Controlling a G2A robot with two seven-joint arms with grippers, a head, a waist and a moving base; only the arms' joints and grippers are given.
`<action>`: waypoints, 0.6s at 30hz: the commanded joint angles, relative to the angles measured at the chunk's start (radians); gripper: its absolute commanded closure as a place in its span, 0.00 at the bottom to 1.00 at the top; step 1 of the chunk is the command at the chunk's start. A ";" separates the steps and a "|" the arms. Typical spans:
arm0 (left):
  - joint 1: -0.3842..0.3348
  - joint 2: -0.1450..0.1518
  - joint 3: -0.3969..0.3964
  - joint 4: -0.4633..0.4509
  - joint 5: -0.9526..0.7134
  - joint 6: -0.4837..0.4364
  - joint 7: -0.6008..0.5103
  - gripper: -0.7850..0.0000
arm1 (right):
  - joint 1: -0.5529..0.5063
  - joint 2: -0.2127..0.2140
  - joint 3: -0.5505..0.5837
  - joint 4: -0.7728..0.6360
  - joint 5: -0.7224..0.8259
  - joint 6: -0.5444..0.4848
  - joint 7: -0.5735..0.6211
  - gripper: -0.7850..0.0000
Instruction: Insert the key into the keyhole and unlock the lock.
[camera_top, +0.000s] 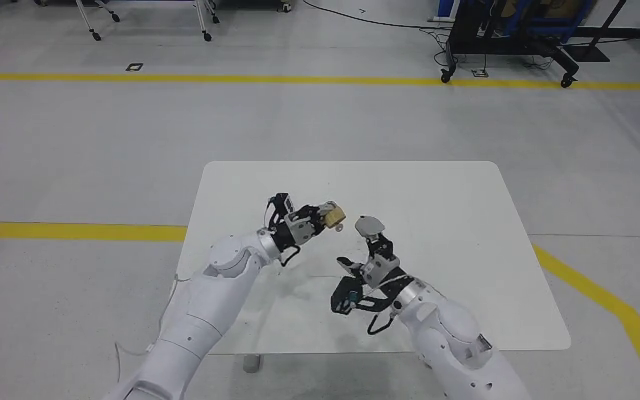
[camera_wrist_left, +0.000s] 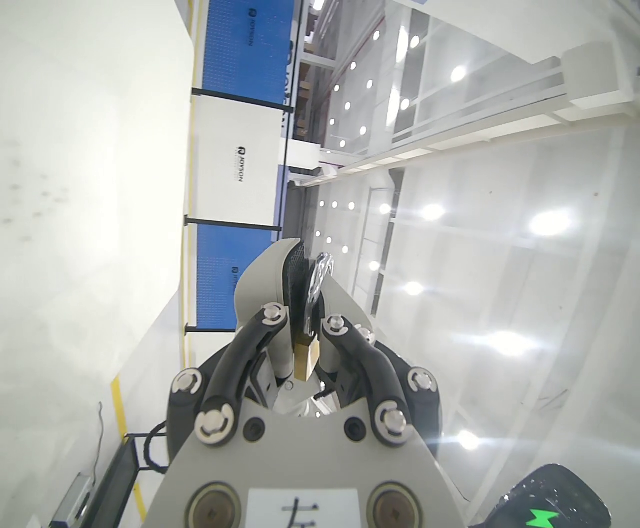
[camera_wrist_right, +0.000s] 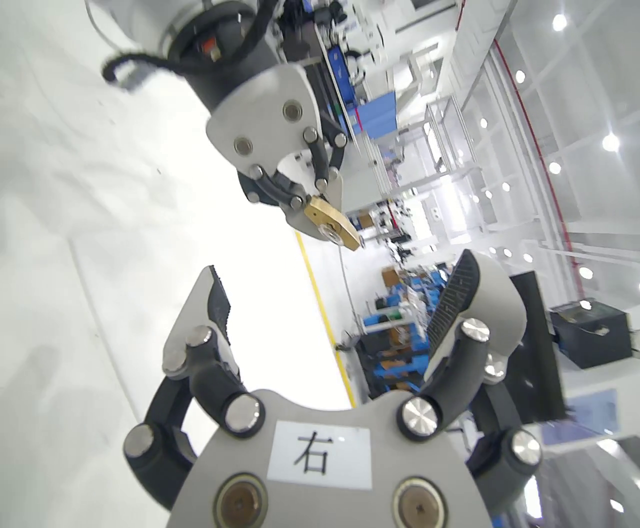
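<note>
light: bright, overhead | glare: ceiling lamps (camera_wrist_left: 550, 222) | shadows: faint

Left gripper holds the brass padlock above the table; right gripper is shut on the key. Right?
No: the right gripper is open and holds nothing, as the right wrist view shows. The left gripper does hold the brass padlock above the table.

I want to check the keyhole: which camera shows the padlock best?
Right wrist view: the padlock shows its keyhole end, in the left gripper. Top view shows it small; left wrist view, wedged between fingers.
</note>
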 joint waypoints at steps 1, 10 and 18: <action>0.022 -0.007 -0.002 0.000 -0.067 -0.043 0.001 1.00 | -0.004 0.008 0.039 0.008 0.047 -0.030 -0.107 0.34; -0.005 -0.026 0.030 0.070 -0.055 -0.077 0.002 1.00 | 0.012 0.026 0.082 0.026 0.008 -0.075 -0.182 0.62; -0.038 -0.038 0.034 0.119 -0.071 -0.080 -0.025 1.00 | 0.062 0.038 0.056 0.028 0.025 -0.222 -0.284 1.00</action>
